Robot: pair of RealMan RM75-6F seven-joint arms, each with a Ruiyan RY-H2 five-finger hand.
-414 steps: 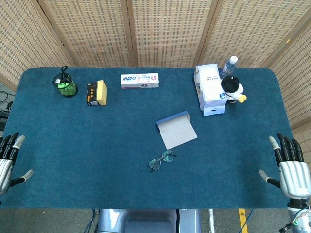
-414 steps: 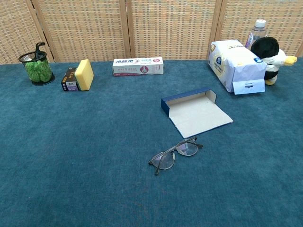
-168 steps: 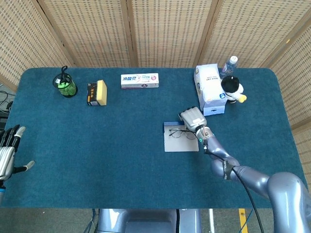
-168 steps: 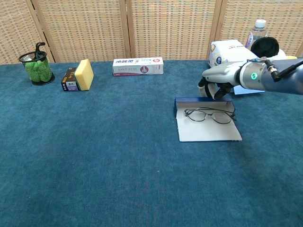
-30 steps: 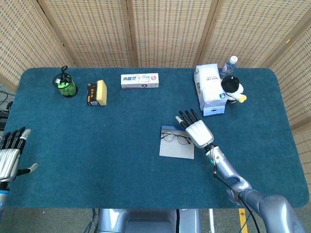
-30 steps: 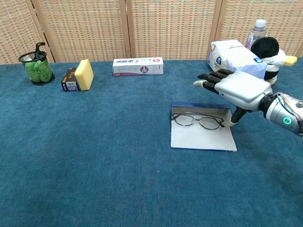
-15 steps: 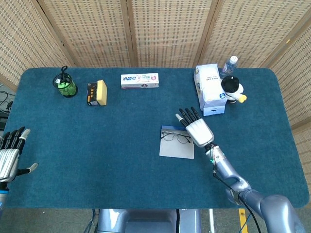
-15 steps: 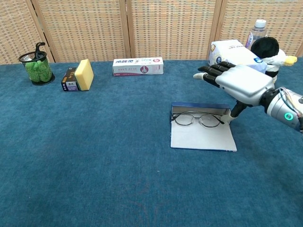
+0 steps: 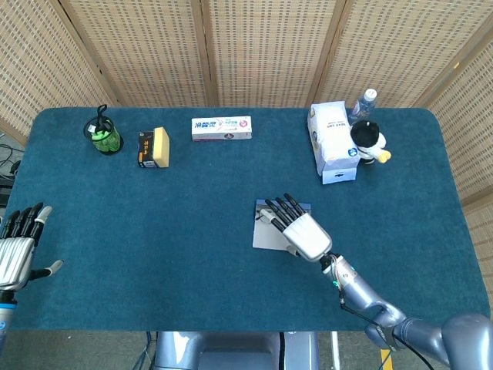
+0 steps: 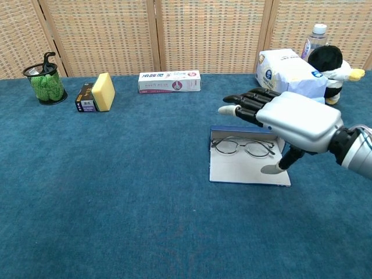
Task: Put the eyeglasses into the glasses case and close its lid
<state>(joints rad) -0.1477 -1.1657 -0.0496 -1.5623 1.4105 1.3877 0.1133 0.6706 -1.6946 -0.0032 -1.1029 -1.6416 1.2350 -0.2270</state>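
The right hand (image 10: 290,121) hovers empty, fingers spread, over the eyeglasses (image 10: 243,147) lying in the open glasses case (image 10: 249,168), likely to flip its lid.

I count one pair of glasses (image 10: 243,147), one open case (image 10: 249,168), one toothpaste box (image 10: 169,81), one sponge (image 10: 103,91), one tissue pack (image 10: 289,79), one bottle (image 10: 315,36), one plush toy (image 10: 331,62), one mesh cup (image 10: 45,81) and two hands (image 10: 293,122) (image 9: 15,250).

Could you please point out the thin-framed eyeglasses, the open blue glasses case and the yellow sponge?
thin-framed eyeglasses (image 10: 243,147), chest view, on the bridge between the lenses.
open blue glasses case (image 10: 244,170), chest view, on its pale flat lid.
yellow sponge (image 10: 103,91), chest view, on its broad front face.
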